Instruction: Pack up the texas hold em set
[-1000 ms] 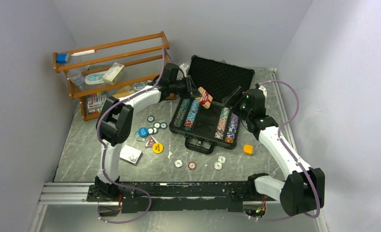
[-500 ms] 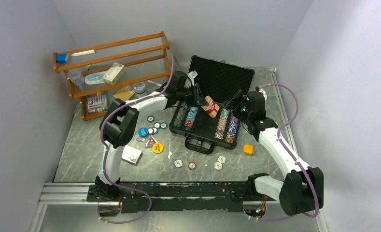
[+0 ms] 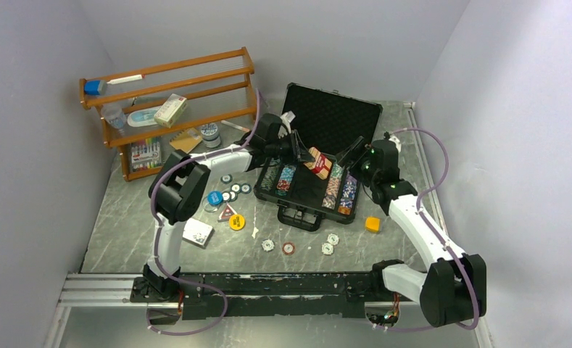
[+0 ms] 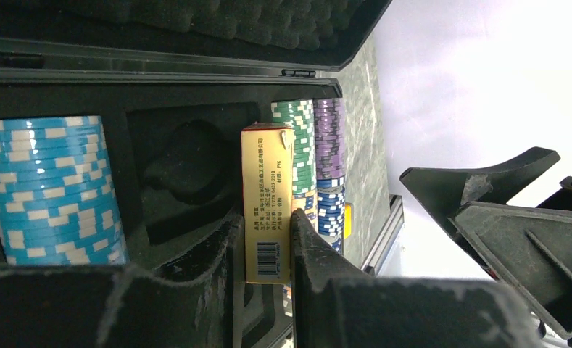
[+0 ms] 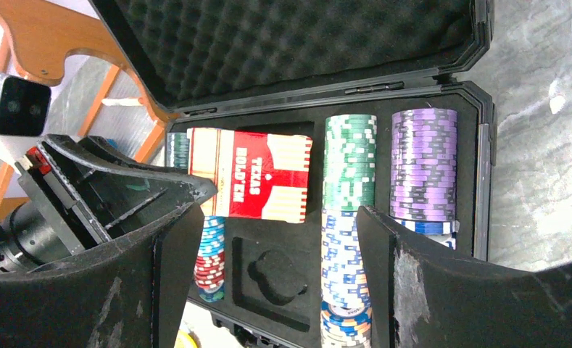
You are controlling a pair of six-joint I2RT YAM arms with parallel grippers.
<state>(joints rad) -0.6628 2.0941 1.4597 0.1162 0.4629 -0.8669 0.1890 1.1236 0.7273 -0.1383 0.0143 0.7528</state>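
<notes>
Since the earlier frame the card deck (image 3: 319,161) has been carried from the case's 12 o'clock side a little toward its centre by the left gripper (image 3: 308,156), which is clamped on it. The deck is held over the empty middle recess of the open case (image 3: 333,116), between the chip rows (image 3: 333,185). The right gripper (image 3: 348,154) is positioned at the deck's 3 o'clock, jaws spread wide with nothing between them. Loose chips (image 3: 288,249) are noted on the table (image 3: 123,239) at the case's 6 o'clock, and a second deck (image 3: 196,232) at 8 o'clock.
</notes>
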